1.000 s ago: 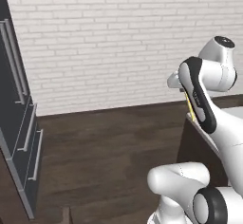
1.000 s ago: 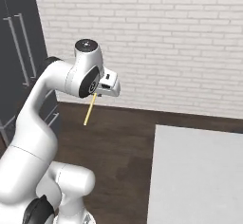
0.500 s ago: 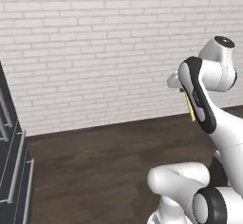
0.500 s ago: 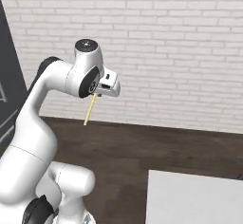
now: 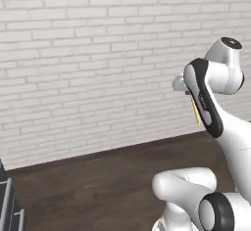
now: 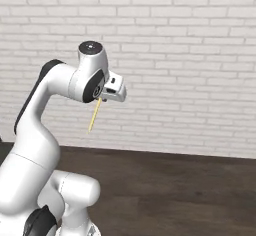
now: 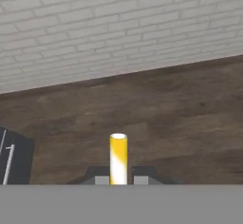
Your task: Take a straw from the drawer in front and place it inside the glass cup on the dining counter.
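Aloft, pincer (image 7: 118, 180) pinching slim yellow straw (image 6: 94, 115), white brick wall (image 5: 98, 54), dark wood floor (image 7: 166, 109)

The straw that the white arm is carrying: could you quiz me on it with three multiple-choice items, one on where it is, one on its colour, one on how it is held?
1. Where is the straw?
A. lying on the wooden floor
B. hanging from the fingers, above the floor
C. leaning on the brick wall

2. What colour is it?
A. pale yellow
B. red
C. blue

3. How do the fingers stand?
A. wide open, empty
B. shut on the straw
C. shut on nothing

Answers: 1 B, it slants down from the hand, clear of the floor. 2 A, it is yellow in all three views. 3 B, the hand view shows the straw rising between the two tips.
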Motion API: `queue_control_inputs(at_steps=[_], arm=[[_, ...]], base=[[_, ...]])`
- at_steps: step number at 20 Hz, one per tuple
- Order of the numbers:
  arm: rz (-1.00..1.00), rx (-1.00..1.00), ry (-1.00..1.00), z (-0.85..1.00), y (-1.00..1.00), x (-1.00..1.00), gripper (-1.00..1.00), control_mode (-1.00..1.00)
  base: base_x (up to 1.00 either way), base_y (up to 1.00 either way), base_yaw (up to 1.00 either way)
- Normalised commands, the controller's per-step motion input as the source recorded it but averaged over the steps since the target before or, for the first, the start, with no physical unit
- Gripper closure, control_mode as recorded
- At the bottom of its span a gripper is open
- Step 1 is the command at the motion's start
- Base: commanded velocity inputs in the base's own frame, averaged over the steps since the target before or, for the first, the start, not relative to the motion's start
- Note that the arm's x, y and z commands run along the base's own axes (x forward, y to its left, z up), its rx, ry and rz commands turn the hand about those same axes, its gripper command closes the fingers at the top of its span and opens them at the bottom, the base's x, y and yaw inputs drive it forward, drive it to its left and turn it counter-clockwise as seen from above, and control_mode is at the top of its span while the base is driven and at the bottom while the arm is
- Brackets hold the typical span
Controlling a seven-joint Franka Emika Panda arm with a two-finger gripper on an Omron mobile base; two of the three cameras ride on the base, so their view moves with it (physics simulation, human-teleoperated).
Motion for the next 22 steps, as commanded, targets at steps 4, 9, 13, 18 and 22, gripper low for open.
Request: queue_control_inputs(at_steps=[4, 9, 13, 18, 22], arm=[[0.0, 0.0, 0.0, 0.0, 0.0, 0.0, 1.0, 1.0], [0.0, 0.0, 0.0, 0.0, 0.0, 0.0, 1.0, 1.0], [0.0, 0.0, 0.0, 0.0, 0.0, 0.0, 1.0, 1.0], [0.0, 0.0, 0.0, 0.0, 0.0, 0.0, 1.0, 1.0], [0.0, 0.0, 0.0, 0.0, 0.0, 0.0, 1.0, 1.0]], base=[[1.0, 0.21, -0.38], [0.73, 0.36, -0.68], [0.31, 0.34, -0.84], [0.24, 0.28, -0.86], [0.24, 0.28, -0.86]])
